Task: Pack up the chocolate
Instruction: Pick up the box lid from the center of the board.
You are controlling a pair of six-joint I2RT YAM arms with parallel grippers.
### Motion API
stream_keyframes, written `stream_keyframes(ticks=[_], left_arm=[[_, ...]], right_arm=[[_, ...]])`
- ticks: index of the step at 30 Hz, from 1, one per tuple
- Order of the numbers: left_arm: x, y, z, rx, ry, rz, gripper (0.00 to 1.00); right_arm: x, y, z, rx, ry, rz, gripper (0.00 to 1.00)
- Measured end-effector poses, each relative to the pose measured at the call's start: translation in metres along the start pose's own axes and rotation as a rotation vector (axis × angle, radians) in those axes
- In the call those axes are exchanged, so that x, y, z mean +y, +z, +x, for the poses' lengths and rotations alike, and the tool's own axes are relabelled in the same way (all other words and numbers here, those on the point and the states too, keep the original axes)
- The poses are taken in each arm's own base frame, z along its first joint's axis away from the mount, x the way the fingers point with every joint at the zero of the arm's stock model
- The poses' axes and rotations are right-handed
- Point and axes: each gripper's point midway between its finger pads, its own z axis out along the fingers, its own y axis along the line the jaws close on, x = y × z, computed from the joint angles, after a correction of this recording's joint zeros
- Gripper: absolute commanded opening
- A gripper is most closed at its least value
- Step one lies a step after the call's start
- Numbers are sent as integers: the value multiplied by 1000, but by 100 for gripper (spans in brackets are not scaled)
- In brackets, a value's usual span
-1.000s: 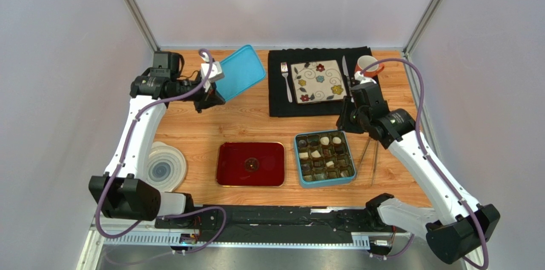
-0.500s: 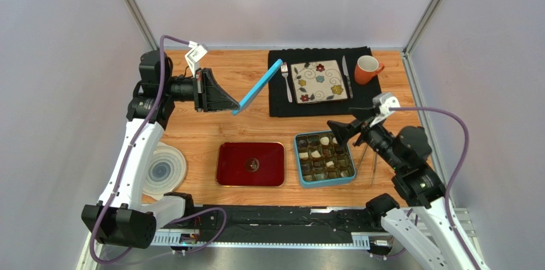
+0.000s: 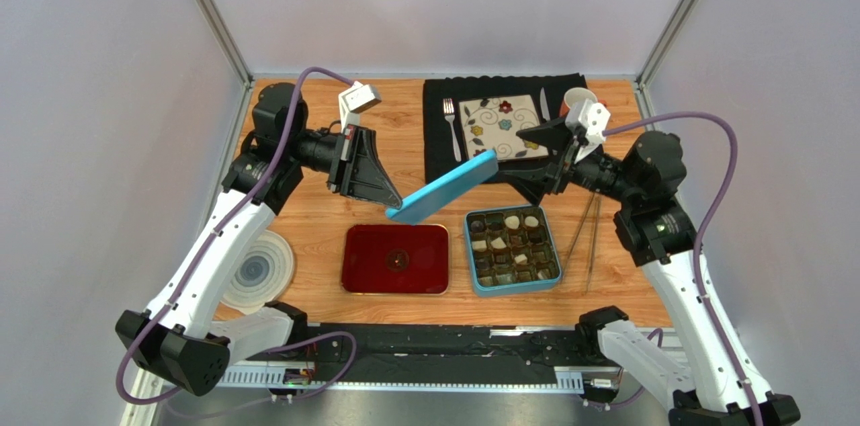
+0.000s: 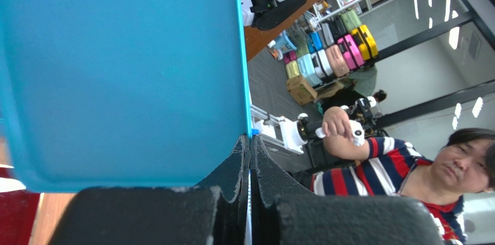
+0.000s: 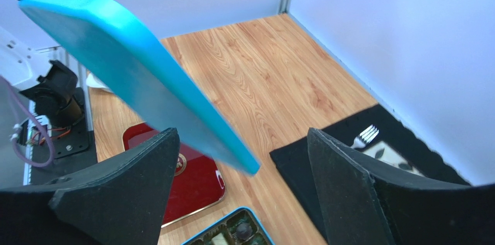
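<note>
The chocolate point(image 3: 513, 221), dark and white pieces, sits in the compartments of an open blue tin point(image 3: 551, 255) at centre right. My left gripper point(image 3: 392, 202) is shut on the rim of the tin's blue lid point(image 3: 444, 187), which hangs tilted in the air left of and above the tin. The left wrist view shows the fingers point(image 4: 235, 164) pinching the lid point(image 4: 116, 71) at its edge. My right gripper point(image 3: 520, 156) stands open at the lid's right end. From the right wrist, the lid's corner point(image 5: 232, 152) shows between the spread fingers point(image 5: 348, 187), apart from both.
A red tray point(image 3: 396, 258) lies left of the tin. A black mat point(image 3: 436, 159) at the back holds a flowered plate point(image 3: 495, 119), a fork point(image 3: 451, 129) and a mug point(image 3: 577, 96). Tongs point(image 3: 585, 229) lie right of the tin, a white round dish point(image 3: 257, 265) at the left.
My left arm swung the lid from the back left toward the middle, above the table. My right gripper opened wide, rose and came to the lid's right end.
</note>
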Motion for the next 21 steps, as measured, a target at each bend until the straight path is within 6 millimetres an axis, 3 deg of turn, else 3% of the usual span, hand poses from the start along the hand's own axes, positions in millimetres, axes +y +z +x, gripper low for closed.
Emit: stream_keyframes(ticks=[4,10,15,21], left_arm=[[-3,3,2,13,-31,10,0],[-8,8,6,34,-42,26,0],[-10,11,9,48,-48,36,0],[-13,11,9,52,-54,39,0]], right_arm=[[2,-6,-16,-20,-34,-100,83],[36,-11,-22,-43,-30,-333,80],[50,-13,-20,-41,-22,-439,77],[53,-3,-9,-23,17,-500,73]])
